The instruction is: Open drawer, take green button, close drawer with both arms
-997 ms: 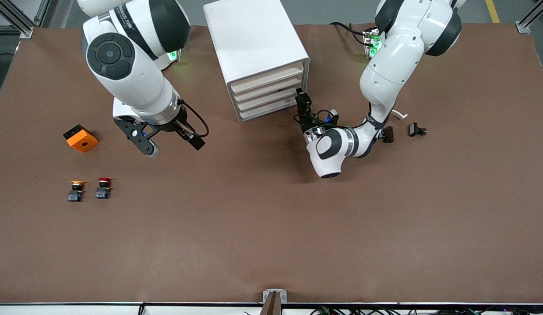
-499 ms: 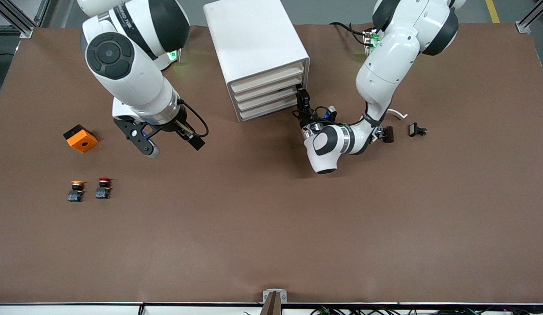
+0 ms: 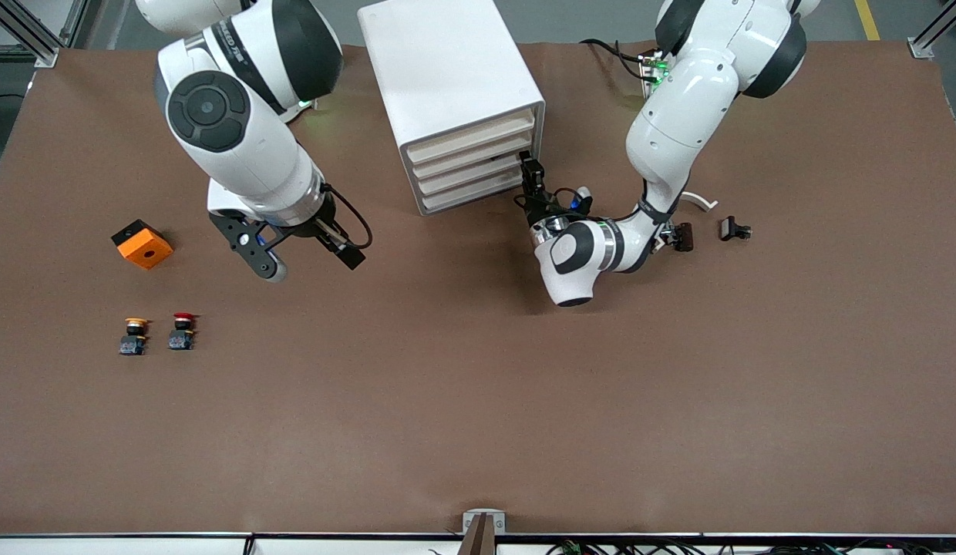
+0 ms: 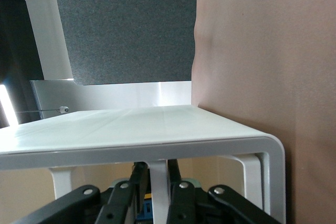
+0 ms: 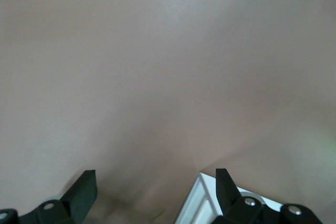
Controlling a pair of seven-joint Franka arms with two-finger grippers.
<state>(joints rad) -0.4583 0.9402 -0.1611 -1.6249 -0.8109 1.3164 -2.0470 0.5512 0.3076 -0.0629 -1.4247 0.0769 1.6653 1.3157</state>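
here, the white cabinet stands on the worktop, drawer fronts toward the front camera. the left tool pinches a drawer edge; the drawer's long axis runs across the cabinet. the right tool hovers, spread.

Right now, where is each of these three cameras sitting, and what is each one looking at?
Front view: high across the table, facing both arms; shows the cabinet, left pincer at its drawer fronts, right pincer hanging open over bare table.
Left wrist view: on the left wrist, looking along its fingers closed around a white upright of the cabinet.
Right wrist view: on the right wrist, looking down past spread fingers at brown table.
Shared: all three show the cabinet; only its corner in the right wrist view.
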